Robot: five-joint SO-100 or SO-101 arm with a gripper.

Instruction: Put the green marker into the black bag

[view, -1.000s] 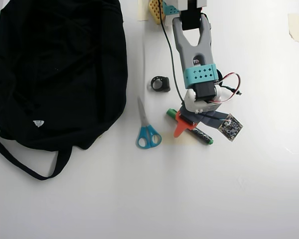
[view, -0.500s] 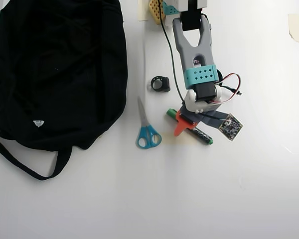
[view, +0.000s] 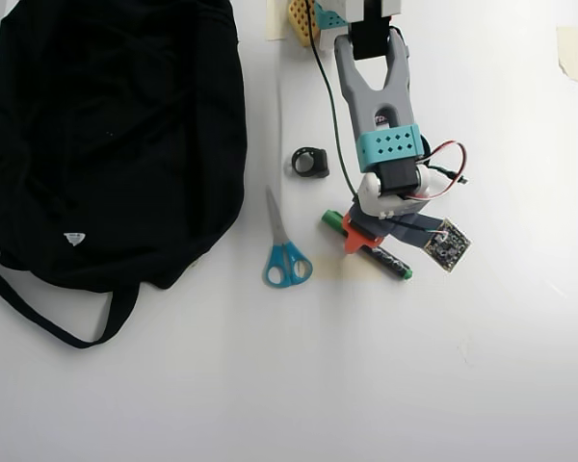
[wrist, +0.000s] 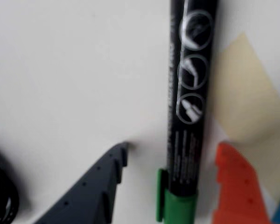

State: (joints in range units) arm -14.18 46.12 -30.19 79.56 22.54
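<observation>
The green marker (wrist: 191, 70) lies flat on the white table, with a black barrel, pale print and a green cap at the bottom of the wrist view. In the overhead view the marker (view: 393, 265) lies slanted right of the scissors. My gripper (wrist: 172, 149) is open and lowered over it. The dark grey finger (wrist: 102, 186) stands apart on its left and the orange finger (wrist: 233, 186) is close on its right. In the overhead view my gripper (view: 361, 234) sits over the marker's cap half. The black bag (view: 116, 135) lies at the far left, apart from the gripper.
Blue-handled scissors (view: 284, 255) lie between bag and marker. A small round black thing (view: 310, 162) lies above them. A dark round thing (wrist: 0, 191) shows at the wrist view's left edge. A pale yellow patch (wrist: 242, 93) lies right of the marker. The arm's base (view: 371, 29) is at the top.
</observation>
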